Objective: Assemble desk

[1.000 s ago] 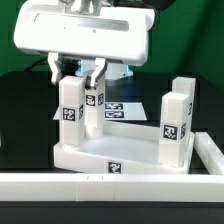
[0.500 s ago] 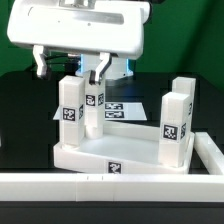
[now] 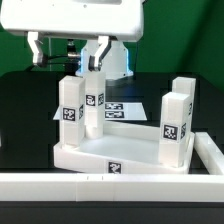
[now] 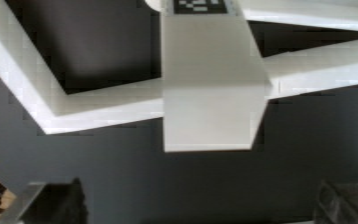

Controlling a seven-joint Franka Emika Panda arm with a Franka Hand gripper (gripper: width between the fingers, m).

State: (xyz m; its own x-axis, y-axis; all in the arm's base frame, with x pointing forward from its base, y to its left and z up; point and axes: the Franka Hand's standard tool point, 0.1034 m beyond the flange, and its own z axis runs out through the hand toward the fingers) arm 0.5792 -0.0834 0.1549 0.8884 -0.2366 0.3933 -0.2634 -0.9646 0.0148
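Hovering above the desk top (image 3: 115, 158), the gripper (image 3: 68, 55) is hanging with its two fingers spread wide and nothing between them. One fingertip (image 3: 36, 52) is showing toward the exterior view's left and the other is sitting just above the rear leg (image 3: 93, 103), apart from it as far as this angle is letting me judge.

The exterior view is giving the whole layout. The desk top is lying upside down on the black table (image 3: 25, 105), close against the long white rail wall (image 3: 110, 185) at the table's near edge. Four legs are standing upright in its corner sockets: the front-left leg (image 3: 69, 112), the rear leg just behind it, and two legs at the exterior view's right, one behind the other. The marker board (image 3: 122, 107) is lying flat on the table behind the desk top.

The wrist view is showing what the exterior view is hiding: looking straight down one leg (image 4: 211, 85), its tag at the far end, with the rail wall and its corner showing behind the leg as two white bands over dark table. The two dark pads (image 4: 51, 198) are sitting well clear on either side of the leg.

Open table is lying toward the exterior view's left of the desk top; the rail wall is closing off the near side and the right.
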